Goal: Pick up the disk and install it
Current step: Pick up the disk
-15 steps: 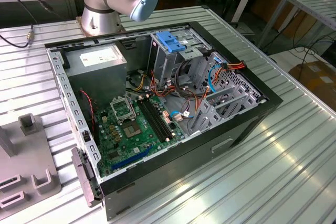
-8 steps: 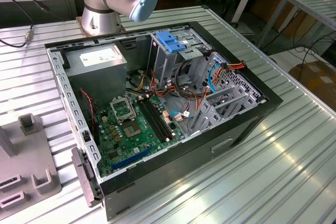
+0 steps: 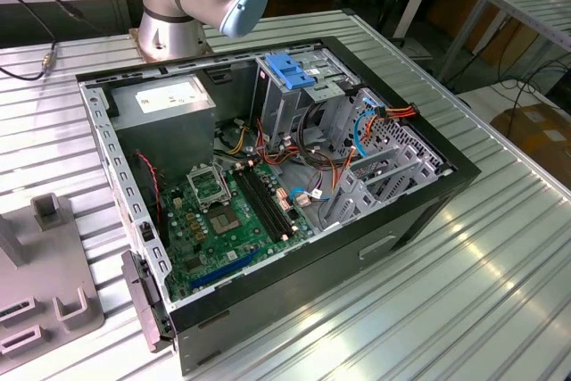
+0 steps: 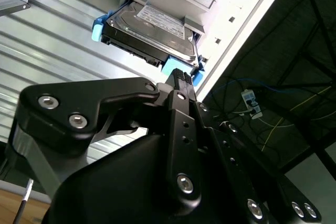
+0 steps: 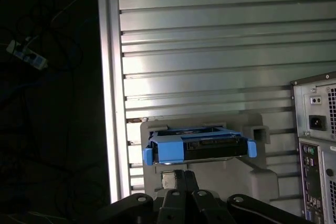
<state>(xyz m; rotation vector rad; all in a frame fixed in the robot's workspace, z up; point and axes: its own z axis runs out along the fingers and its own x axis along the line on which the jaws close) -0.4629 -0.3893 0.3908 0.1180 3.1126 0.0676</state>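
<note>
Gripper [image 5: 183, 174] hung pressed together and empty, close to the disk [image 4: 149, 30], a silver-grey drive with a white printed label and blue side rails, seated in a grey holder [image 5: 257, 182] near the slatted table's [image 5: 210, 51] edge.

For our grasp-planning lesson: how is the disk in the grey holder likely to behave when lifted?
The disk looks like a flat metal-cased block, so probably stiff and heavy for its size. Its smooth top may be slippery; the blue rails could grip better. Being flat and boxy, it should not roll, but might catch in the grey holder if tilted.
</note>
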